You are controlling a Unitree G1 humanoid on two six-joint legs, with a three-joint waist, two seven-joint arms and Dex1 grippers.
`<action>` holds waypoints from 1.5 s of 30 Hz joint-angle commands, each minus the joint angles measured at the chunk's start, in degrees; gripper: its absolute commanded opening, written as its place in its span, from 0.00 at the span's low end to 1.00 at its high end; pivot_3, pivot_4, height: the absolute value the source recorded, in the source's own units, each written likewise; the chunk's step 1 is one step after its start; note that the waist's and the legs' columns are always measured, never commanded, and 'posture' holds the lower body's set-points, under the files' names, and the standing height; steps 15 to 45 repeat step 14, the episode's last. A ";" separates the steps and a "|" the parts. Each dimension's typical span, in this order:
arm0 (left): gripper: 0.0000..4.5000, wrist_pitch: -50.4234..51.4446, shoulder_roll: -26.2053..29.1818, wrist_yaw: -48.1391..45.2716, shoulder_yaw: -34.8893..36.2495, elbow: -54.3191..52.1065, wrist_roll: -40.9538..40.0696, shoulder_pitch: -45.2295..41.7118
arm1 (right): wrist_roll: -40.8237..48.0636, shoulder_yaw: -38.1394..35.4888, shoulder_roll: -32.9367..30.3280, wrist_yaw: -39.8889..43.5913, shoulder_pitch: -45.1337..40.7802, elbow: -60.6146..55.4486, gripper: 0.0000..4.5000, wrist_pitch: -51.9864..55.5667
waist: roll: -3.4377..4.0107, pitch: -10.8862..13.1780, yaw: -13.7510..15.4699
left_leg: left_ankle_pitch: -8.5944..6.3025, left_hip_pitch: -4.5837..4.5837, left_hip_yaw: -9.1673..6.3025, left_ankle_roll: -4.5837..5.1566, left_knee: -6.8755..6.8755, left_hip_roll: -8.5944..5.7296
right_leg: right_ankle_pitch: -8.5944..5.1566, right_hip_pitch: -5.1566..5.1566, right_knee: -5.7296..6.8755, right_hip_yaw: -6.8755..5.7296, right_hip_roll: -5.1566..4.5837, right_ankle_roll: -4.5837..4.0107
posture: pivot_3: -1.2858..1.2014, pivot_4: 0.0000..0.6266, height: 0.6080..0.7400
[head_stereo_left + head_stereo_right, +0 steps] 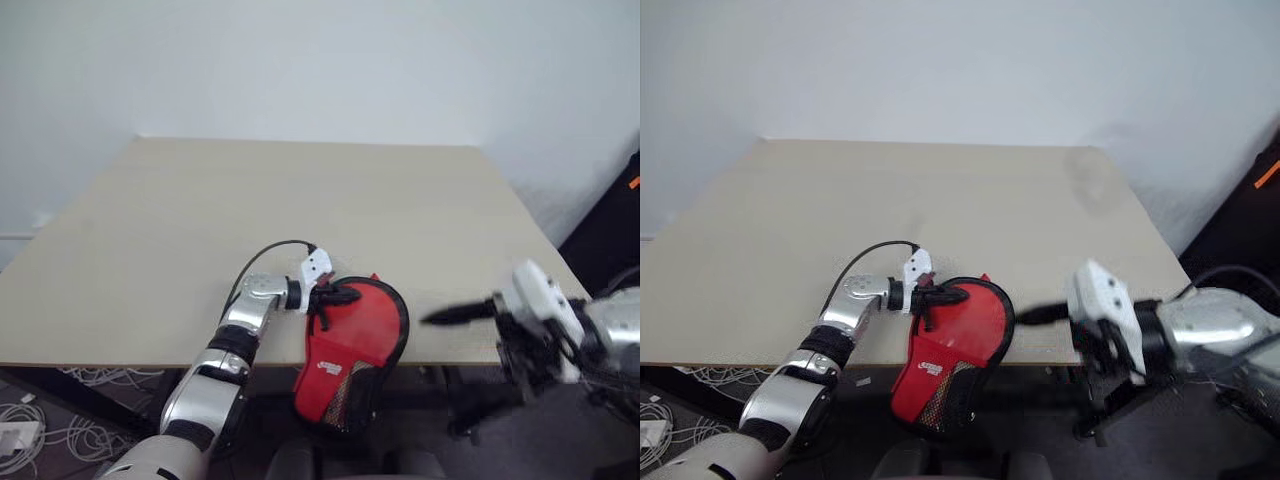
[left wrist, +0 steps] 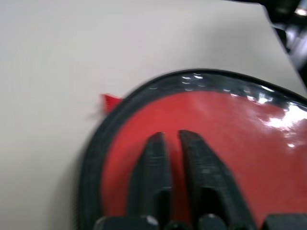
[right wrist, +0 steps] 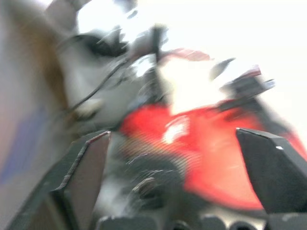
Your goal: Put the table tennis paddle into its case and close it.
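Since the case [image 1: 352,350] droops off the table's [image 1: 300,210] near edge, it's soft, light | left gripper [image 1: 335,296] fingers nearly together over it | right gripper [image 3: 177,177] spread wide, empty | best grab: stiffer black edging

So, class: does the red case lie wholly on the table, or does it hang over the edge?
Hanging over. The case has its rounded end on the table; its narrow logo end droops past the near edge.

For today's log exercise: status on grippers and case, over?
Left gripper on the red case, narrowly parted. Right gripper open, clear. Case overhangs table edge.
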 commanded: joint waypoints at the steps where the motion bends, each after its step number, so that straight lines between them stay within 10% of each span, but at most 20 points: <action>1: 0.42 8.38 4.58 4.66 6.89 -14.76 -5.30 5.22 | -7.07 3.96 11.56 -10.32 -7.56 7.38 1.00 6.14 | 0.09 0.04 -0.27 | 0.06 -0.01 0.07 0.03 -0.07 -0.02 | 0.08 -0.10 0.04 0.05 -0.01 -0.13 | 0.52 0.00 1.00; 9: 1.00 19.93 11.73 19.09 24.48 -34.41 -13.76 16.97 | -21.68 6.30 34.76 -21.37 -14.23 19.78 1.00 6.61 | 0.18 0.10 0.65 | 0.16 -0.78 0.08 0.01 0.11 -0.13 | 0.20 -1.00 0.76 0.16 0.02 -0.02 | 0.52 0.00 1.00; 45: 1.00 20.87 10.35 26.93 28.97 -34.09 -14.36 21.86 | -27.88 6.19 41.64 -19.77 -17.61 27.01 1.00 4.35 | 0.21 0.10 0.81 | 0.24 -0.64 0.10 0.04 0.29 -0.16 | 0.21 -0.86 0.75 0.11 -0.04 -0.06 | 0.52 0.00 1.00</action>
